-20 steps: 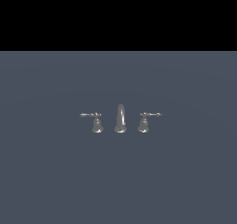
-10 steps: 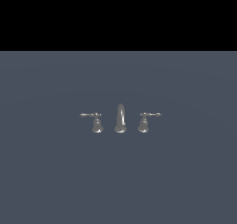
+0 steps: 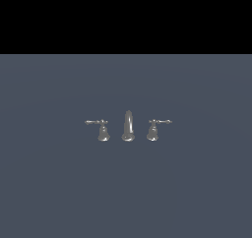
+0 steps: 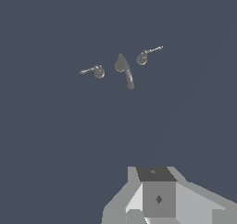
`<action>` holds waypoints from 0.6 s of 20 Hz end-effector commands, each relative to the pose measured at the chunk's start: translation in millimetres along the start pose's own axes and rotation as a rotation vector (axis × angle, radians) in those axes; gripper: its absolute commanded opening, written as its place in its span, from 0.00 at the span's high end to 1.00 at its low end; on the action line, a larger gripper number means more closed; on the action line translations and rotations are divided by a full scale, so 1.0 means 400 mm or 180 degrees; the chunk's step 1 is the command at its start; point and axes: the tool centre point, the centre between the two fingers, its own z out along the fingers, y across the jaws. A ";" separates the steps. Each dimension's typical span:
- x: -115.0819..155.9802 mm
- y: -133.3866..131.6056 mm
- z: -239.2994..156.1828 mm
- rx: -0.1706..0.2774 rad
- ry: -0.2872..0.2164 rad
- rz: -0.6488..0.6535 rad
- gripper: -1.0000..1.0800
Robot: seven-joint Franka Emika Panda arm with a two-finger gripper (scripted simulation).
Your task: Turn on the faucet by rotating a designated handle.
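A flat grey surface point(image 3: 49, 193) is being used to carry the faucet point(image 3: 128, 127) at mid-scene. The gripper point(image 4: 157, 204) is being held well apart; its jaw state cannot be told. The handle point(image 3: 101, 129), lever towards the exterior view's left, is being left untouched.

handle point(image 3: 102, 130) left of spout point(image 3: 128, 126), other handle point(image 3: 154, 129) right

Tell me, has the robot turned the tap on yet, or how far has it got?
Nothing looks done. In the exterior view the faucet stands alone, the handle with its lever pointing to that view's left, and no arm is near. In hand: the wrist view shows the gripper well short of it. Still left: reaching the handle, gripping it and rotating it.
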 end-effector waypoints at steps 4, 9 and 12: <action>0.020 -0.057 0.080 0.0005 -0.0004 0.0384 1.00; 0.044 -0.107 0.153 0.0010 -0.0008 0.0729 1.00; 0.062 -0.136 0.197 0.0014 -0.0011 0.0934 1.00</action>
